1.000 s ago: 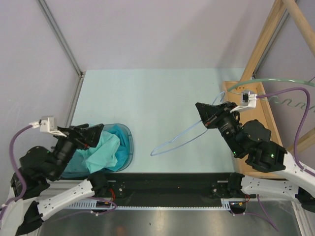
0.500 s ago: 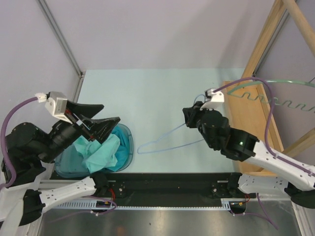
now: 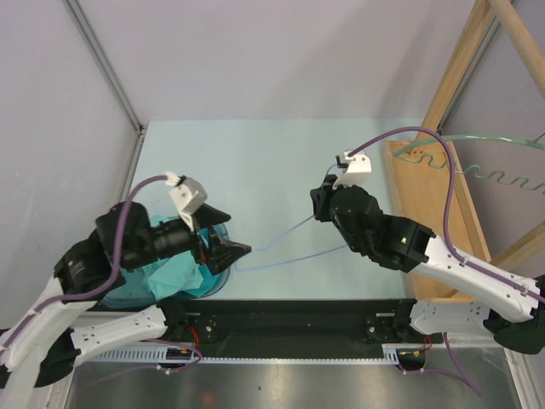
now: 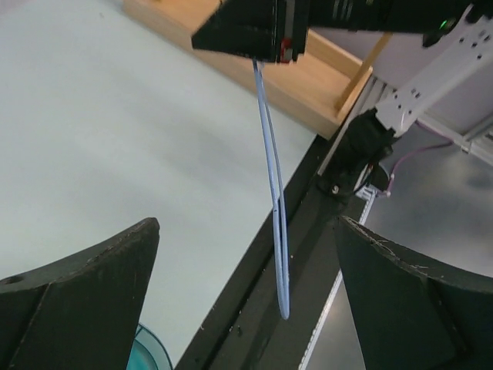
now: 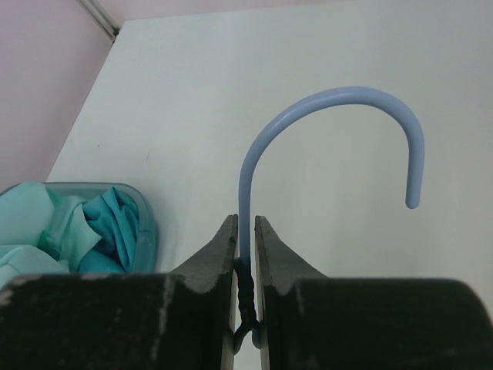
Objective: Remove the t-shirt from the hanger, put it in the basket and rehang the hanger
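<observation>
The teal t-shirt (image 3: 174, 273) lies bunched in a blue bin (image 3: 219, 232) at the near left, off the hanger; it also shows in the right wrist view (image 5: 69, 227). The bare light-blue wire hanger (image 3: 285, 247) hangs over the table's front, held by its neck. My right gripper (image 3: 322, 204) is shut on the hanger (image 5: 323, 131) just below its hook. My left gripper (image 3: 228, 245) is open and empty, above the bin's right rim. The hanger's tip (image 4: 282, 304) lies between its spread fingers (image 4: 85, 293) without touching them.
A wooden rack (image 3: 434, 196) stands at the right edge of the table, with a green hanger with a wavy bar over it. A black rail (image 3: 298, 311) runs along the table's front edge. Grey walls close the left and back.
My left gripper has swung right from above the bin toward the hanger's free end. My right gripper has carried the hanger left, away from the rack.
</observation>
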`<state>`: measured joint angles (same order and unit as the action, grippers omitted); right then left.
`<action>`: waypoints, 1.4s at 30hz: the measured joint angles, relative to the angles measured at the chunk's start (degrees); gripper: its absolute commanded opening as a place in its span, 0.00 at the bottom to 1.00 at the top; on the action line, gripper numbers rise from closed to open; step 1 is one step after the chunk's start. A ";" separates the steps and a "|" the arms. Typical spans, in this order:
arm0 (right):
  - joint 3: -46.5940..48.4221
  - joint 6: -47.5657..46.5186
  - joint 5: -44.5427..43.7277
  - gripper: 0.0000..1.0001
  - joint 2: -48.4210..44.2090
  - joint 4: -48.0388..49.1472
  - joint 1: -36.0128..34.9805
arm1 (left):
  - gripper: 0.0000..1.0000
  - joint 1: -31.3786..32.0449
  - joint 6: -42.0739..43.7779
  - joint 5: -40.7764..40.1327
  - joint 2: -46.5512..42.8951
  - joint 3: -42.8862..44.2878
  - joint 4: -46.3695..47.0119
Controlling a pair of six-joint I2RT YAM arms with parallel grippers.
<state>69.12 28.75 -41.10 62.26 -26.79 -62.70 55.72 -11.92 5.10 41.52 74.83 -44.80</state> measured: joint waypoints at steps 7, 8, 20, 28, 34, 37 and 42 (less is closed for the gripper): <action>0.35 -0.07 0.15 0.00 0.09 0.02 -0.72 | 1.00 0.00 -0.28 6.58 3.19 -7.82 3.21; 0.46 -0.07 0.20 0.00 0.11 0.02 -0.81 | 0.99 0.00 -0.52 7.48 3.67 -8.76 3.93; 1.31 -0.74 0.02 0.00 0.26 -0.02 -1.92 | 0.19 0.00 -1.70 11.61 5.42 -12.22 6.54; 1.53 -0.83 -0.70 0.14 0.26 -0.15 -1.99 | 0.00 0.02 -1.73 11.17 5.62 -12.22 6.47; 2.03 0.42 0.44 0.71 0.26 -0.33 -2.75 | 0.00 0.00 -2.14 5.68 5.44 -12.20 5.60; 2.84 1.44 1.29 0.91 0.24 -0.44 -3.23 | 0.00 0.00 -2.91 1.51 4.15 -12.20 5.07; 3.74 2.58 1.73 0.98 0.04 -0.57 -3.48 | 0.01 0.00 -3.69 -4.24 0.02 -12.20 5.31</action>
<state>72.86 31.33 -39.38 62.30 -27.35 -66.17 55.72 -15.62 0.86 41.54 62.63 -39.48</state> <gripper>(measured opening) 0.975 0.022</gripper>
